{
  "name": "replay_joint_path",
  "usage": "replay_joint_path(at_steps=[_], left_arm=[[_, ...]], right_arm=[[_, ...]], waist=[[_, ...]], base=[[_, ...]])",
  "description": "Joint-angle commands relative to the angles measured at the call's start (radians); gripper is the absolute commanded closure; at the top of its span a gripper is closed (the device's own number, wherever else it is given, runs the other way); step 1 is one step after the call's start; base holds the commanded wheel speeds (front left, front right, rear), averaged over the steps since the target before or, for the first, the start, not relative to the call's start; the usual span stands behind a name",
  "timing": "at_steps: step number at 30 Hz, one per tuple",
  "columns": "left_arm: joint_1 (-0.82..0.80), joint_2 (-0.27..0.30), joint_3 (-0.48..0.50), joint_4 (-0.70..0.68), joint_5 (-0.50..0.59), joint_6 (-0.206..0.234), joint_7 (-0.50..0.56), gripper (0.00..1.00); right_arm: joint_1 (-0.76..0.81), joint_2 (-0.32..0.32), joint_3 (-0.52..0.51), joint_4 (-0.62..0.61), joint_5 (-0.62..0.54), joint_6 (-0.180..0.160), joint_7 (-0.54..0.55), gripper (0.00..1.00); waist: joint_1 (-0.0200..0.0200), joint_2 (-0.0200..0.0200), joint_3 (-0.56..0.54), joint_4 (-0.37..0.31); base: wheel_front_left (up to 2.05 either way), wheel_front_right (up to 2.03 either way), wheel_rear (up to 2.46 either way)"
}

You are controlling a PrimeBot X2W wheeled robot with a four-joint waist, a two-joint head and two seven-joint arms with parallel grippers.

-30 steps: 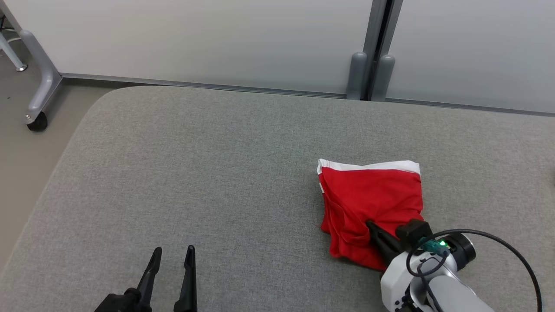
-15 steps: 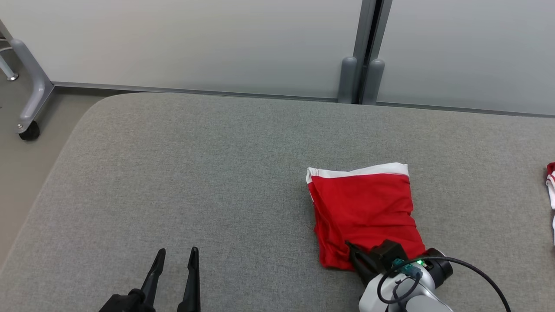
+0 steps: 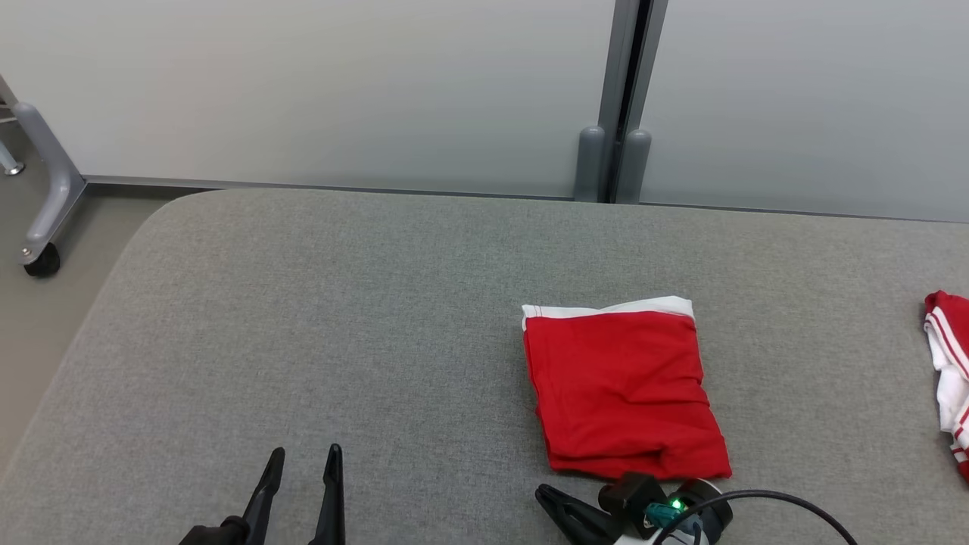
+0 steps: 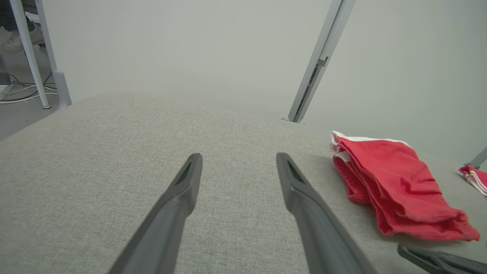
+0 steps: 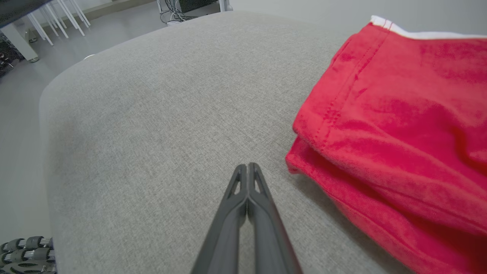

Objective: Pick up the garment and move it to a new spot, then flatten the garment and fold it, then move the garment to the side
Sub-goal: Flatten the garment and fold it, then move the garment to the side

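Observation:
The garment point(image 3: 621, 386) is a red piece with a white band along its far edge, lying folded and flat on the grey padded table point(image 3: 341, 303). My right gripper point(image 3: 540, 493) is shut and holds nothing, its tips just off the garment's near left corner. In the right wrist view its fingers point(image 5: 248, 167) are pressed together on bare table, left of the garment point(image 5: 399, 129). My left gripper point(image 3: 304, 454) stands open over bare table, well left of the garment. The left wrist view shows its open gripper point(image 4: 239, 158), the garment point(image 4: 395, 182) to the right and the right gripper's finger point(image 4: 437, 260).
A second red-and-white garment point(image 3: 946, 363) lies at the table's right edge, also seen as a scrap of cloth point(image 4: 473, 176) in the left wrist view. A wheeled frame leg point(image 3: 42, 204) stands on the floor at far left. A partition post point(image 3: 606, 163) rises behind the table.
My right gripper has drawn back off the garment toward the near edge, still shut, and the cloth now lies flat. The head camera has shifted, bringing the second garment into view. The left gripper stays put.

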Motion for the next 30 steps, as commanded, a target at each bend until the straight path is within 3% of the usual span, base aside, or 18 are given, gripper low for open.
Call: replay_joint_path(at_steps=[1, 4, 8, 9, 11, 13, 18, 22, 30], left_arm=[[0.008, 0.004, 0.007, 0.000, 0.001, 0.003, -0.001, 0.00], [0.017, 0.004, 0.016, -0.005, 0.003, 0.006, -0.001, 0.00], [0.031, 0.004, 0.037, -0.018, 0.007, 0.010, -0.001, 0.00], [0.033, 0.004, 0.044, -0.021, 0.009, 0.009, -0.001, 0.00], [0.038, 0.004, 0.059, -0.022, 0.011, 0.006, -0.001, 0.00], [0.040, 0.004, 0.077, -0.022, 0.017, 0.000, -0.001, 0.00], [0.051, 0.004, 0.123, -0.017, 0.043, -0.014, -0.001, 0.00], [0.059, 0.004, 0.149, -0.012, 0.051, -0.021, -0.001, 0.00], [0.068, 0.004, 0.142, -0.007, 0.058, -0.032, -0.001, 0.00]], right_arm=[[0.011, 0.000, 0.000, -0.010, 0.010, 0.000, -0.005, 1.00], [0.032, -0.012, -0.041, -0.060, 0.012, 0.000, -0.005, 1.00], [0.091, -0.042, -0.181, -0.177, -0.020, 0.000, -0.005, 1.00], [0.111, -0.050, -0.220, -0.209, -0.036, 0.000, -0.005, 0.90], [0.152, -0.068, -0.307, -0.275, -0.070, 0.000, -0.005, 0.56], [0.194, -0.082, -0.400, -0.346, -0.105, 0.000, -0.005, 0.00], [0.299, -0.110, -0.638, -0.466, -0.189, 0.000, -0.005, 0.00], [0.365, -0.112, -0.788, -0.492, -0.226, 0.000, -0.005, 0.00], [0.393, -0.095, -0.885, -0.470, -0.247, 0.000, -0.005, 0.00]], waist=[[0.0000, 0.0000, -0.009, -0.007], [0.0000, 0.0000, -0.026, -0.019], [0.0000, 0.0000, -0.044, -0.037], [0.0000, 0.0000, -0.048, -0.041], [0.0000, 0.0000, -0.054, -0.049], [0.0000, 0.0000, -0.061, -0.057], [0.0000, 0.0000, -0.072, -0.063], [0.0000, 0.0000, -0.080, -0.061], [0.0000, 0.0000, -0.081, -0.046]], base=[[0.00, 0.00, 0.00], [0.00, 0.00, 0.00], [0.00, 0.00, 0.00], [0.00, 0.00, 0.00], [0.00, 0.00, 0.00], [0.00, 0.00, 0.00], [0.00, 0.00, 0.00], [0.00, 0.00, 0.00], [0.00, 0.00, 0.00]])
